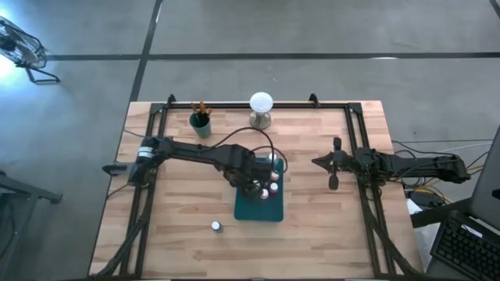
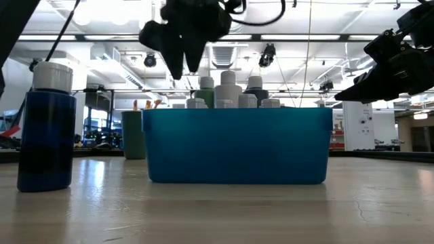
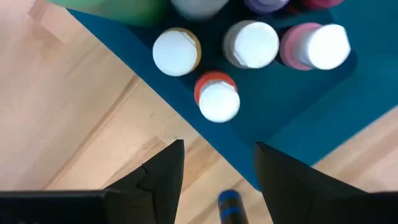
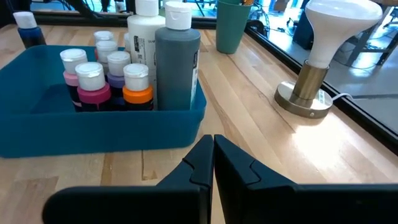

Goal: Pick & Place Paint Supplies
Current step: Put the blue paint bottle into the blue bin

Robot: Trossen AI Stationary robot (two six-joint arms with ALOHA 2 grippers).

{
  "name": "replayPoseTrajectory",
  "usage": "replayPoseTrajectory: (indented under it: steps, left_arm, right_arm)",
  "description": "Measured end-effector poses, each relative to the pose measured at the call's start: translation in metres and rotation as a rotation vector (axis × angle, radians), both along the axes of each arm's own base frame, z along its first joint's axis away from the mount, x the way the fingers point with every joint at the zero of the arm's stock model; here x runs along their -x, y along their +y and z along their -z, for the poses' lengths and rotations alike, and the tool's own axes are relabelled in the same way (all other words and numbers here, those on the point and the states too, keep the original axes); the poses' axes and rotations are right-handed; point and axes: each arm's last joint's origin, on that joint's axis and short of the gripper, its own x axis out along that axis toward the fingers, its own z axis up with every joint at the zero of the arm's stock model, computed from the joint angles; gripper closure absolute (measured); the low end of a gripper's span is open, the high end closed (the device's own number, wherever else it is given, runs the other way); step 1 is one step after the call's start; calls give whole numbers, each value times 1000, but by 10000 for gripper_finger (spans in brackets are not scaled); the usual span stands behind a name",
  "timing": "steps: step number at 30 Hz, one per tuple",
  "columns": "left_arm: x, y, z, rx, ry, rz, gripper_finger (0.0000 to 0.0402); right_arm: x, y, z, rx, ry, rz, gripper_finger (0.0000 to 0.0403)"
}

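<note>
Blue bottle (image 1: 216, 226) stands upright, alone at the lower middle of the high view, below-left of the bin (image 1: 248, 211). Left gripper (image 1: 258, 183), open and empty above the bin, is nearer; right gripper (image 1: 334, 163) is closed.

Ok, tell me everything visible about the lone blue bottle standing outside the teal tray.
The small dark-blue plastic bottle with a white screw cap stands upright on the wooden table, alone and apart from the teal rectangular tray, on the side away from the lamp. Its body is a plain cylinder, the ribbed cap closed. Nothing touches it but the tabletop; the open left gripper hangs over the tray's edge, not on it.
</note>
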Motion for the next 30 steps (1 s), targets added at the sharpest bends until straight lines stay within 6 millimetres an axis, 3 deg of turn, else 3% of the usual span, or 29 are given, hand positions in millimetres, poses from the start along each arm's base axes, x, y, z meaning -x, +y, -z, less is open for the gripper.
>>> replayPoseTrajectory:
  steps: [17,30]
  left_arm:
    - [30,-48,-21,-57,5,56,207]
    - [66,-110,-32,-127,-18,31,207]
  right_arm:
    - [0,0,0,4,1,-1,394]
    - [0,0,0,-6,-1,2,394]
